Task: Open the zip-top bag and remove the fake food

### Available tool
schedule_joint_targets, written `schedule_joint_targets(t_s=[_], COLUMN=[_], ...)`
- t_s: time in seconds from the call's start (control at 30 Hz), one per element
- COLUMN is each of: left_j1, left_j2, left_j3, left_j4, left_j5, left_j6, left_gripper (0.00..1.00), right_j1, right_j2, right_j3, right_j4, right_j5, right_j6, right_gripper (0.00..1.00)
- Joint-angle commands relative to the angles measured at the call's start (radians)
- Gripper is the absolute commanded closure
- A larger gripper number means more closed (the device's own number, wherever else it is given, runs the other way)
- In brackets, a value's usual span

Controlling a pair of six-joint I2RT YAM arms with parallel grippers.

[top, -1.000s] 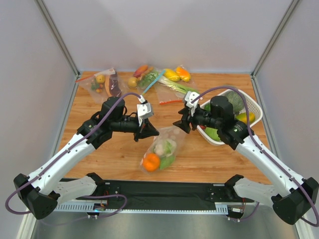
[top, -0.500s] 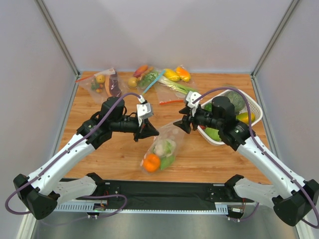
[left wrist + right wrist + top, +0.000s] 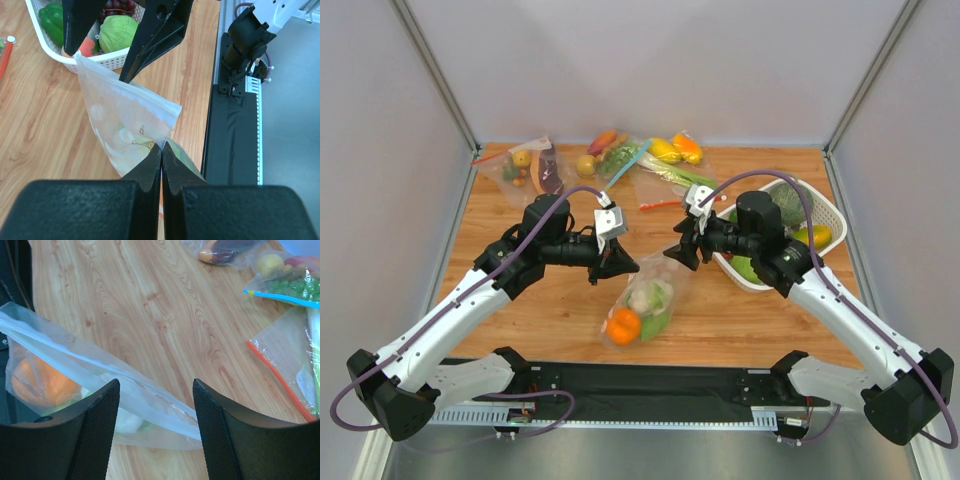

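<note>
The zip-top bag (image 3: 647, 295) is lifted at its upper end near the table's middle. Inside it are the fake food pieces: an orange (image 3: 623, 325), a white cauliflower (image 3: 644, 296) and a green piece (image 3: 658, 322). My left gripper (image 3: 620, 266) is shut on one corner of the bag's top; the left wrist view shows the plastic (image 3: 125, 117) pinched between the closed jaws (image 3: 162, 148). My right gripper (image 3: 676, 252) is open at the bag's other top corner. In the right wrist view the whitish zip strip (image 3: 150, 395) runs between its spread fingers (image 3: 100, 425), with the orange (image 3: 42, 382) at the left.
A white basket (image 3: 823, 213) with green vegetables stands at the right, just behind my right arm. Several other filled bags lie along the back edge (image 3: 532, 165) (image 3: 665, 160). A red-strip bag (image 3: 280, 372) and a blue-strip bag (image 3: 287, 292) lie beyond the right fingers.
My right gripper has shifted slightly left, closer over the bag's top corner, its jaws still spread. The left gripper and the bag have stayed put.
</note>
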Motion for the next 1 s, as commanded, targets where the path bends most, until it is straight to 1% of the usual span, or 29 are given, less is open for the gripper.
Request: schedule_joint_targets(t_s=[0.0,0.13,0.3,0.37,0.4,0.5,0.67,0.7,0.77,0.8,0.93,0.97], left_j1=[-0.006,-0.008,-0.006,-0.008,-0.008,-0.010,-0.010,-0.010,-0.010,-0.010,-0.010,-0.010], left_j2=[-0.021,-0.020,-0.020,-0.017,-0.016,-0.016,-0.015,-0.013,-0.013,-0.013,-0.015,-0.015], left_j3=[0.005,0.005,0.005,0.005,0.006,0.005,0.005,0.005,0.005,0.006,0.006,0.006], left_j4=[0.030,0.030,0.029,0.027,0.029,0.029,0.030,0.029,0.027,0.027,0.027,0.029], left_j5=[0.036,0.037,0.037,0.039,0.039,0.037,0.034,0.032,0.028,0.025,-0.030,-0.038], left_j6=[0.032,0.032,0.034,0.032,0.034,0.032,0.032,0.034,0.035,0.035,0.028,0.023], left_gripper=[1.00,1.00,1.00,1.00,1.00,1.00,1.00,1.00,1.00,1.00,1.00,0.99], right_j1=[-0.002,-0.003,0.000,0.000,0.000,0.001,0.001,0.001,0.003,0.004,0.009,0.011], right_j2=[0.008,0.033,0.065,0.067,0.065,0.053,0.034,0.028,0.019,0.010,-0.021,-0.033], right_j3=[0.014,0.029,0.051,0.048,0.045,0.042,0.042,0.038,0.026,0.022,0.002,-0.004], right_j4=[0.012,0.012,-0.002,0.004,0.007,0.009,-0.006,-0.005,0.010,0.015,0.036,0.043], right_j5=[-0.076,-0.128,-0.182,-0.191,-0.196,-0.194,-0.194,-0.194,-0.190,-0.185,-0.118,-0.086], right_j6=[-0.007,-0.009,-0.010,-0.004,-0.003,0.002,0.003,0.005,0.009,0.012,0.045,0.054], right_gripper=[0.37,0.35,0.35,0.42,0.51,0.65,0.76,0.86,0.93,1.00,1.00,1.00])
